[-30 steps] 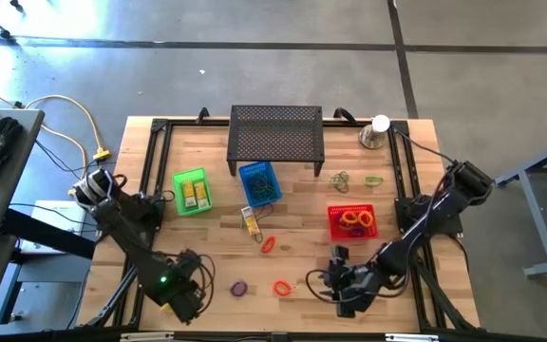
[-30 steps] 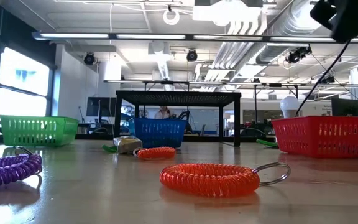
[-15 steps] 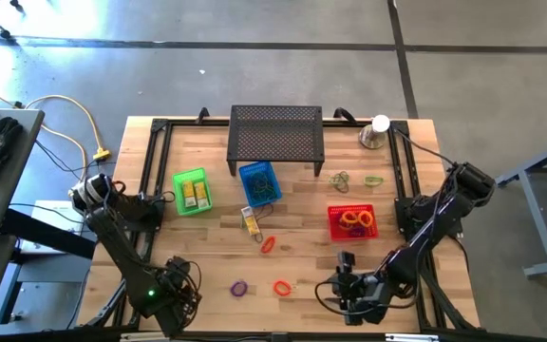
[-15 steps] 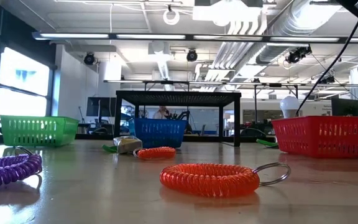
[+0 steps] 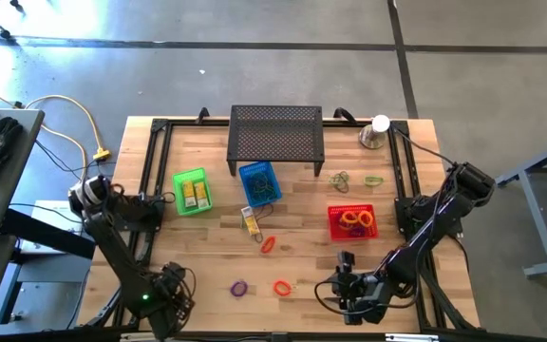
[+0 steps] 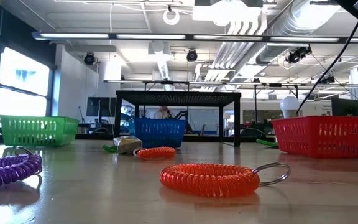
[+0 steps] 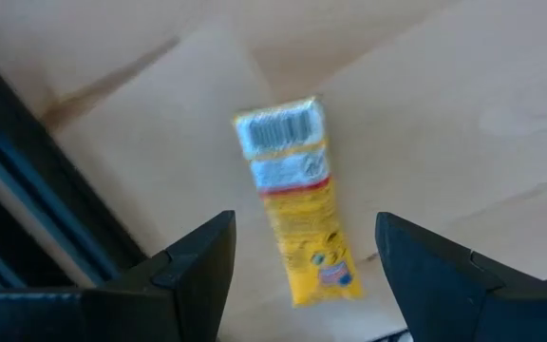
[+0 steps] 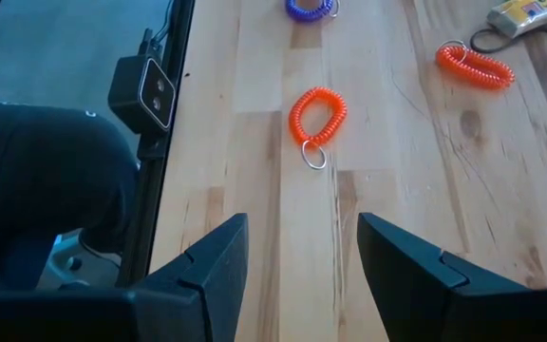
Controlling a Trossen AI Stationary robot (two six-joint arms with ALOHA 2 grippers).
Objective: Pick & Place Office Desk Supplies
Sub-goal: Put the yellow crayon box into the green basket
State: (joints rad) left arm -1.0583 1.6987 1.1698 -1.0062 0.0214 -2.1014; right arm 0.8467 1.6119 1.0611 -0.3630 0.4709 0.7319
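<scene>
My left gripper [image 5: 167,296] [image 7: 302,228] hangs open, pointing down, over the table's near left corner. A yellow packet [image 7: 297,204] lies flat on the wood below it, in the gap between the fingers, untouched. My right gripper [image 5: 346,285] [image 8: 302,223] stands open near the front edge, slanting down toward an orange coil loop [image 8: 317,114] [image 5: 282,287] [image 6: 210,179]. A purple coil [image 5: 239,287] [image 6: 8,169], a red coil [image 5: 268,244] [image 8: 473,65] and another yellow packet [image 5: 252,220] lie on the table. Green loops [image 5: 345,179] lie farther back.
A green basket [image 5: 191,191] with packets, a blue basket [image 5: 259,182] and a red basket [image 5: 352,221] with loops stand mid-table. A black perforated stand [image 5: 276,136] and a silver cup with a white ball [image 5: 376,131] are at the back. Black frame rails [image 5: 152,171] run along the sides.
My left gripper has gone toward the table's near left corner and come down, rolling a little about its own axis; it stays open. My right gripper shifted slightly toward the right edge early on, then kept still. Nothing on the table has moved.
</scene>
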